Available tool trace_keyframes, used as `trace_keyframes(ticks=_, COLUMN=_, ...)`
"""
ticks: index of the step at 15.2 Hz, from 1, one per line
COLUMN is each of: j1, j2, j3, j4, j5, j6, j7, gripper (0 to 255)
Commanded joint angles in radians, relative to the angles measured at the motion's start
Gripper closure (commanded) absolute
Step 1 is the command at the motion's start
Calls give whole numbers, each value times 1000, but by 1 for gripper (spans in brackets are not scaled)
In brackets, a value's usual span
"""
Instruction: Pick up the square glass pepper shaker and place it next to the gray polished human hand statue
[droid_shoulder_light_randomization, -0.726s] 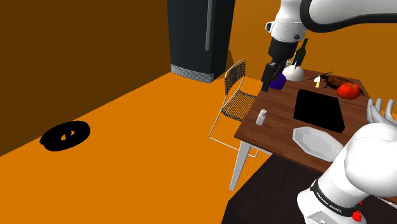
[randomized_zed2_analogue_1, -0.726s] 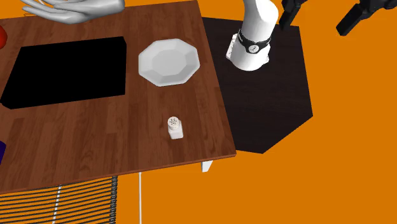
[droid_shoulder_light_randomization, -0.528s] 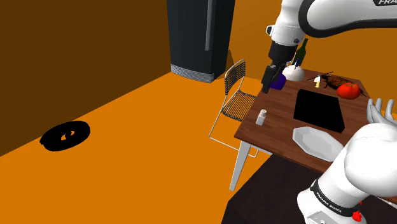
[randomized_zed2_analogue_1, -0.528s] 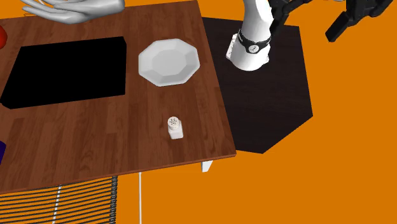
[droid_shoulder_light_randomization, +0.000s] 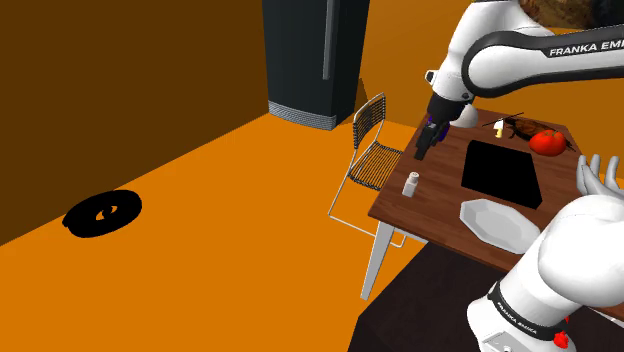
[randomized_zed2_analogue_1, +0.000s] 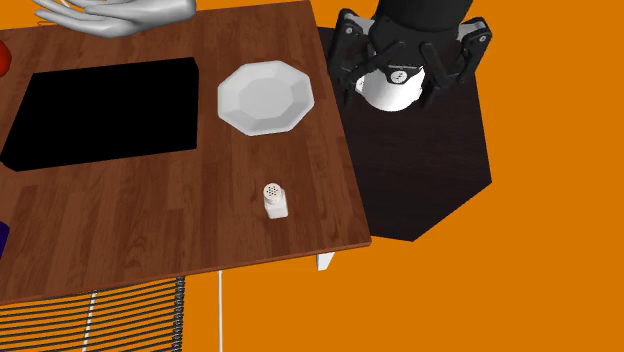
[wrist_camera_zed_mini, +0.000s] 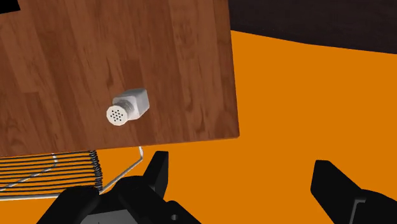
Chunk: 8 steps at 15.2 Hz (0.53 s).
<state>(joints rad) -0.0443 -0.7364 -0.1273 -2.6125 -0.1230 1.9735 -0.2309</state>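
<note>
Gripper (wrist_camera_zed_mini: 242, 170) open wide, empty, hovering above the table corner and off to one side, so the pepper shaker (wrist_camera_zed_mini: 129, 107) is not between the fingers; it looks like an approach needing re-centring. The shaker stands upright, alone, near the wooden table (randomized_zed2_analogue_1: 150, 230) edge on the wire chair (droid_shoulder_light_randomization: 375, 150) side, so there's little margin if it's nudged. The grey hand statue (randomized_zed2_analogue_1: 110, 15) sits at the far edge, well apart, with a white plate (randomized_zed2_analogue_1: 266, 97) and a black rectangle (randomized_zed2_analogue_1: 100, 110) between them. Free wood beside the statue looks narrow.

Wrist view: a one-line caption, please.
Open gripper hovers above the wooden table, white pepper shaker upright near its edge.
</note>
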Motion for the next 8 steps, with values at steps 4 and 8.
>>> trace_keyframes(ticks=4, j1=-36, j2=84, j3=-112, j4=-72, j5=-29, j6=187, j7=-95, gripper=0)
trace_keyframes(ticks=8, j1=-51, j2=189, j3=-210, j4=-99, j5=-32, j6=337, j7=-183, gripper=0)
